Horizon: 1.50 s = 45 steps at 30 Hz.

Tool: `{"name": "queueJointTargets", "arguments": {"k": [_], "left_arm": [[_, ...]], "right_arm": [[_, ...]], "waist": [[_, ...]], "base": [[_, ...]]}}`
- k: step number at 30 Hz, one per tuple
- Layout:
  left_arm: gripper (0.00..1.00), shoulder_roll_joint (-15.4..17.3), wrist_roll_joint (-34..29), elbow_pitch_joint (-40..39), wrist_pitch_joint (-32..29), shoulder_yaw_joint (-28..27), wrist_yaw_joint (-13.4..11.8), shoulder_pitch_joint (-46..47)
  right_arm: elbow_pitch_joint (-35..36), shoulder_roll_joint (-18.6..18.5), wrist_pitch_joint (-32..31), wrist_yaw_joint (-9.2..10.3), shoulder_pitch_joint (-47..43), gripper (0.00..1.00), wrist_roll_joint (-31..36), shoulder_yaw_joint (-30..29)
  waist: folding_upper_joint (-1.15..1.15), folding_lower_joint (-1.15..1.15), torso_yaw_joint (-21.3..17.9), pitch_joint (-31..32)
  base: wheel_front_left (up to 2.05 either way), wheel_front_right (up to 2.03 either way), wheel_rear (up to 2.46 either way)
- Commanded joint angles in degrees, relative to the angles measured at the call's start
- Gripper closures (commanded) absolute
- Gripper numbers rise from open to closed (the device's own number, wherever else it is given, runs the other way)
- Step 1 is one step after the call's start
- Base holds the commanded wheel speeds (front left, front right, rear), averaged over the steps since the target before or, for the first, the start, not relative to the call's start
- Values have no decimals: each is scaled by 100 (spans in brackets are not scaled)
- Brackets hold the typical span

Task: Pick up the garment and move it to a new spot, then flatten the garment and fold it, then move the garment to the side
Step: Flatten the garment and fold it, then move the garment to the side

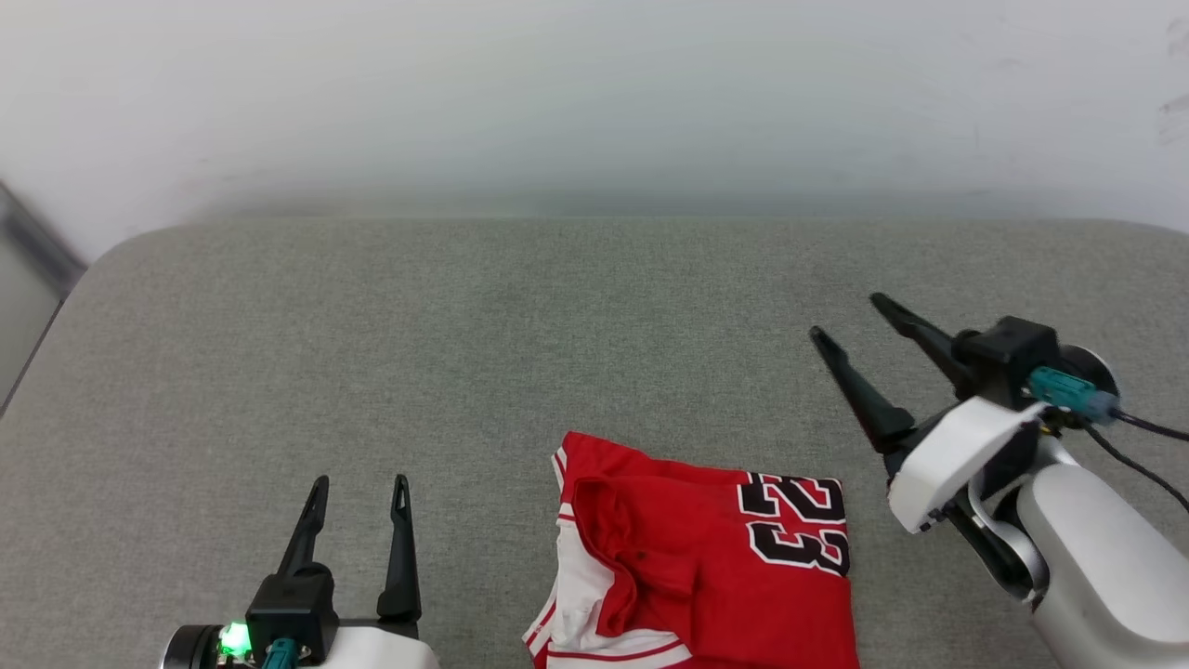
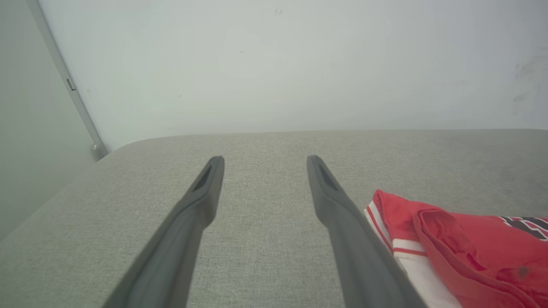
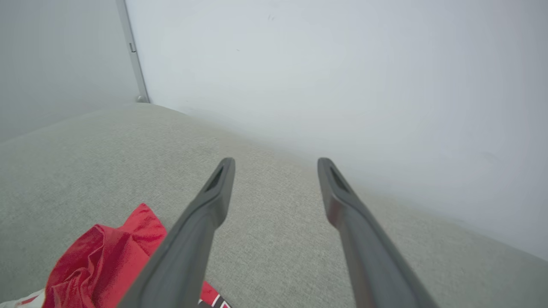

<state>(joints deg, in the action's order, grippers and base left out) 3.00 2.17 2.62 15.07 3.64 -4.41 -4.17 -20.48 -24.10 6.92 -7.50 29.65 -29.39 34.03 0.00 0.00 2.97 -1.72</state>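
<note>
Left gripper (image 1: pixel 360 485) lower left of head view, fingers pointing up, spread wide, empty. Right gripper (image 1: pixel 847 318) at right, fingers angled toward upper left, spread apart, empty; pale forearm (image 1: pixel 1101 557) lower right corner.

**Red jersey on a grey weave**

The garment (image 1: pixel 706 557) is bright red. Its white sleeve fabric, on the side toward the surface's left edge, is trimmed with thin red-and-white stripes. A black number "23" (image 1: pixel 794 525), outlined in white, marks the side toward the right edge. The surface (image 1: pixel 464 353) is a pale grey-green woven fabric, finely speckled and even in tone. The wall (image 1: pixel 594 93) past the far edge is plain off-white, with faint dark smudges near the far right corner. The left claw (image 1: pixel 360 480) and right claw (image 1: pixel 847 316) are matte black, and the right sits on a white housing (image 1: pixel 947 455). A green light (image 1: pixel 234 637) glows by the left claw, and a teal connector (image 1: pixel 1068 390) with a black cable (image 1: pixel 1147 427) sits by the right
</note>
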Motion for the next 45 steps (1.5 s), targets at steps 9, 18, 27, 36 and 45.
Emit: {"name": "queueJointTargets", "arguments": {"k": [9,18,27,36,45], "left_arm": [[0,-9,-42,-20,13,-56,70,-240],[0,-12,-32,-90,14,-102,89,-376],[0,-13,-27,-89,14,-54,120,-406],[0,-15,-14,-66,14,-24,74,-440],[0,-15,4,-64,14,-40,68,-444]], "right_arm": [[263,937,784,3,-1515,0,1334,-2369],[1213,1724,823,3,-2735,0,1925,-3399],[1590,2062,825,2,-3432,0,2063,-3703],[1677,2130,825,2,-3715,0,2118,-3743],[1845,2069,826,2,-3336,0,2238,-3834]], "waist": [[0,0,-140,191],[0,0,-172,234],[0,0,-103,258],[0,0,-49,298],[0,0,-18,324]], "base": [[0,0,0],[0,0,0],[0,0,0],[0,0,0],[0,0,0]]}}
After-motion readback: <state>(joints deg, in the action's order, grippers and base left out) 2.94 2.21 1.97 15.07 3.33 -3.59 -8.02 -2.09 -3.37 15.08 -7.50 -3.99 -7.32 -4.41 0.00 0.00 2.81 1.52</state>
